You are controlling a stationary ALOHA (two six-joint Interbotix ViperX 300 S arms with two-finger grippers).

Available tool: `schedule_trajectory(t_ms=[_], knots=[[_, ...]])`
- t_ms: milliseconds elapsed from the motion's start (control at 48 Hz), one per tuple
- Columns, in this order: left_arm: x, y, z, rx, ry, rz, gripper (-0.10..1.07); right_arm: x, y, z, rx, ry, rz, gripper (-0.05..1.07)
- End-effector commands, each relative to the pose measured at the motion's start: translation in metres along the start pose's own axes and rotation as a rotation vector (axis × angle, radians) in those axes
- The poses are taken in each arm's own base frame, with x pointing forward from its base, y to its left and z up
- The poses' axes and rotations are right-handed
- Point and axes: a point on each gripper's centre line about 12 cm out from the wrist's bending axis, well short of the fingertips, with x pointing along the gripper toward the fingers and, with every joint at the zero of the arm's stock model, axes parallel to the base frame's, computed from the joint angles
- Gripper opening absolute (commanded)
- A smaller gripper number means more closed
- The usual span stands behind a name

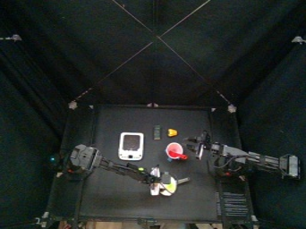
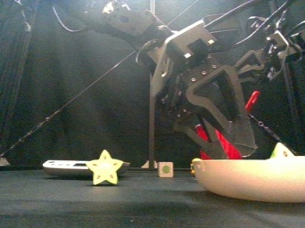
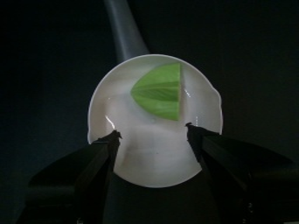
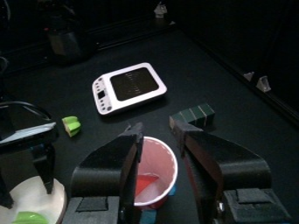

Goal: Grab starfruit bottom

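Note:
The starfruit [image 2: 106,167] is a small pale yellow star-shaped piece standing on the table in the front view, right of the white scale [image 2: 66,166]. My left gripper [image 3: 149,138] hangs low near the table's front, jaws apart over the bowl of a white saucepan [image 3: 146,149]. A green wedge-shaped piece [image 3: 163,87] lies in that bowl. My right gripper [image 4: 156,138] is open, above and to one side of a red cup [image 4: 152,179]. In the top view the left gripper [image 1: 156,176] is front centre and the right gripper [image 1: 199,148] is beside the red cup [image 1: 177,152].
The white scale [image 1: 131,143] lies at centre left. A black block [image 4: 197,116] and a small orange-yellow bit [image 1: 174,133] sit behind the cup. The block's pale end shows far behind the saucepan's bowl [image 2: 256,178], which fills the front right.

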Motion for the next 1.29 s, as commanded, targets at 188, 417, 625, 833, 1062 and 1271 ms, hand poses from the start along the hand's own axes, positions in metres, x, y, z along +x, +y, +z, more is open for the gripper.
schedule_trajectory(t_ms=[188, 417, 625, 833, 1062, 1271], knots=[[-0.042, -0.001, 0.023, -0.005, 0.007, 0.025, 0.95, 0.001, 0.000, 0.003, -0.003, -0.006, 0.001, 0.74], [-0.056, 0.003, 0.004, -0.002, 0.119, 0.067, 0.95, 0.001, 0.000, 0.003, -0.001, -0.006, -0.001, 0.74], [-0.067, 0.006, -0.003, -0.049, 0.129, 0.077, 0.95, 0.001, 0.000, 0.003, -0.003, -0.006, -0.001, 0.74], [-0.077, 0.014, -0.024, -0.092, 0.159, 0.116, 0.95, 0.001, 0.000, 0.002, -0.003, 0.000, -0.002, 0.74], [-0.086, 0.026, -0.050, -0.149, 0.186, 0.173, 0.95, 0.002, -0.001, 0.002, -0.002, 0.001, -0.003, 0.74], [-0.094, 0.039, -0.072, -0.207, 0.195, 0.228, 0.95, 0.003, -0.001, 0.001, -0.002, 0.004, -0.005, 0.74]])
